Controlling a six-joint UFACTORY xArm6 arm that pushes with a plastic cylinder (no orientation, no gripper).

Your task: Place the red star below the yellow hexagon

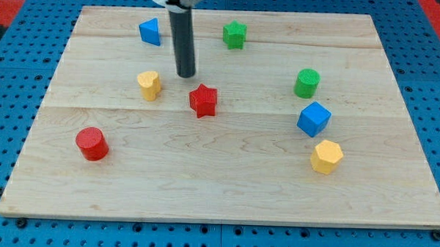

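Observation:
The red star [203, 101] lies a little left of the board's middle. The yellow hexagon [326, 156] lies at the view's lower right, just below the blue cube [313, 119]. My tip [186, 75] stands just above and slightly left of the red star, a small gap apart from it. The rod runs up to the view's top edge.
A yellow block [149, 85] lies left of my tip. A blue triangle [150, 31] and a green star [235, 34] lie near the top. A green cylinder [306, 83] sits above the blue cube. A red cylinder [91, 144] lies at lower left. The wooden board [225, 190] ends in a blue pegboard surround.

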